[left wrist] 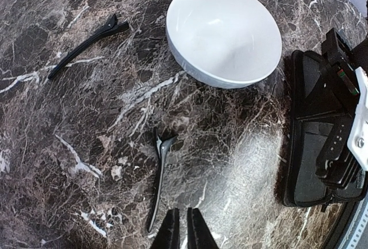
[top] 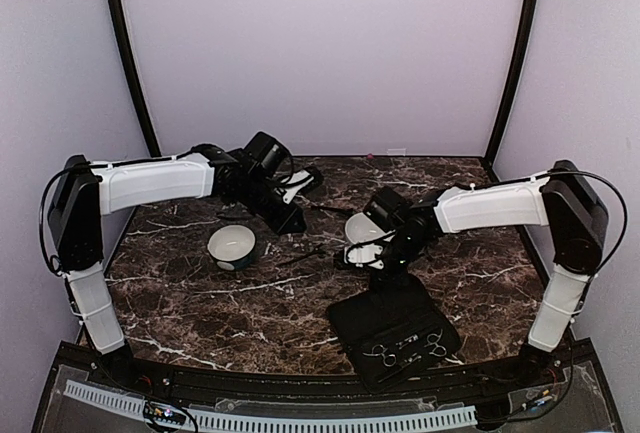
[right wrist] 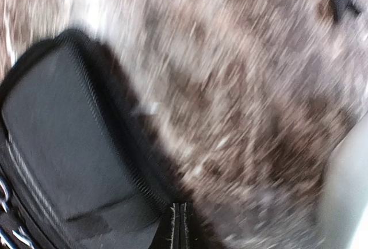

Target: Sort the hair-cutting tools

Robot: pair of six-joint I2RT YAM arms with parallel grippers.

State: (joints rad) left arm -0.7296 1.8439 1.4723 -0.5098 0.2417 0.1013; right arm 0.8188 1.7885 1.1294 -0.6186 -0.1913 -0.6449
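Two slim black clip-like hair-cutting tools lie on the marble: one (left wrist: 156, 180) just ahead and left of my left gripper (left wrist: 185, 229), the other (left wrist: 86, 45) farther off to the left. That gripper is shut with nothing in it and hangs over the back middle of the table (top: 293, 220). Silvery scissors (top: 435, 346) rest in the open black case (top: 393, 328). My right gripper (right wrist: 180, 226) is shut and empty above the case's far edge (right wrist: 63, 140); this view is motion-blurred. From above it sits at the case's back edge (top: 381, 262).
A white bowl (top: 232, 245) stands left of centre. A second white bowl (left wrist: 224, 33) sits beside the right arm (left wrist: 351, 105), just behind the case (left wrist: 310, 128). A thin dark piece (top: 310, 253) lies between the bowls.
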